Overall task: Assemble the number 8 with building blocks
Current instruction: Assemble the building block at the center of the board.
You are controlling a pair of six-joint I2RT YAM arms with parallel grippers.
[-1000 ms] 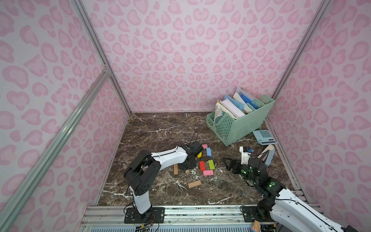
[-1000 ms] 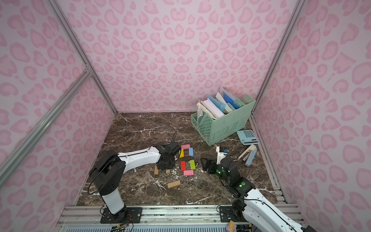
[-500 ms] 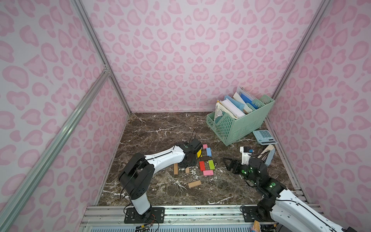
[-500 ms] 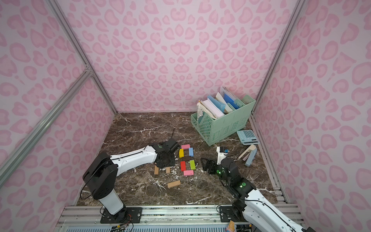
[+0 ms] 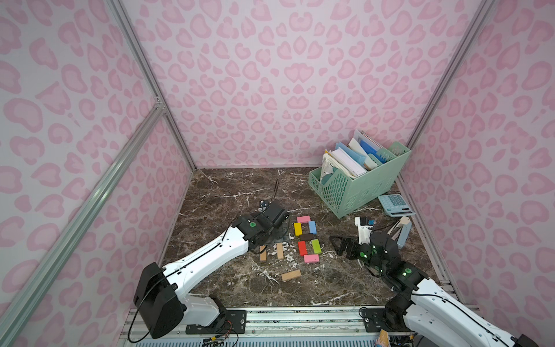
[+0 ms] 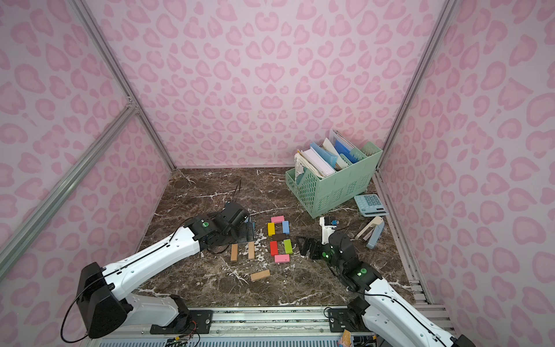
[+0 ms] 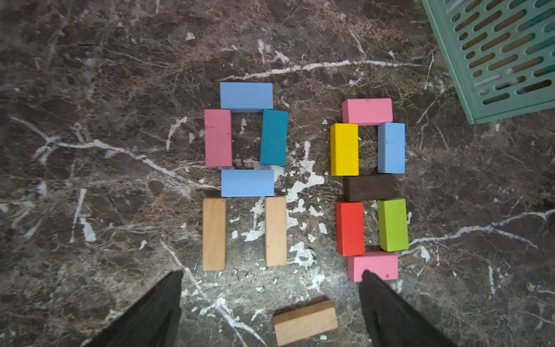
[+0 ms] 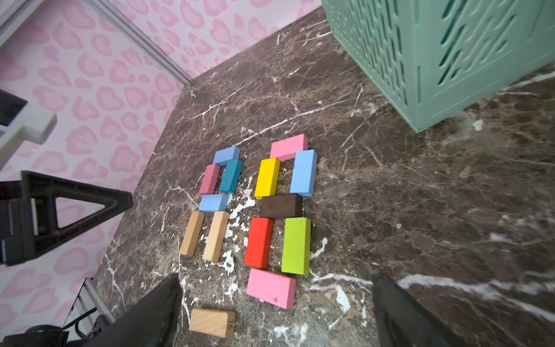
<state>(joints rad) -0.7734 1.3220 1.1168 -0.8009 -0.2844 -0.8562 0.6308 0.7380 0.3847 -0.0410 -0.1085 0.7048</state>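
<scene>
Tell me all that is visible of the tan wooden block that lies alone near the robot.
The tan wooden block is a small rectangular brick of unpainted light wood with faint grain. The right wrist view shows dark digits, seemingly 76, printed near one end. It lies flat on its broad face on the brown marble table, slightly askew. The closest piece, a pink block, lies farther from the robot and clearly apart. Only the table touches it.
</scene>
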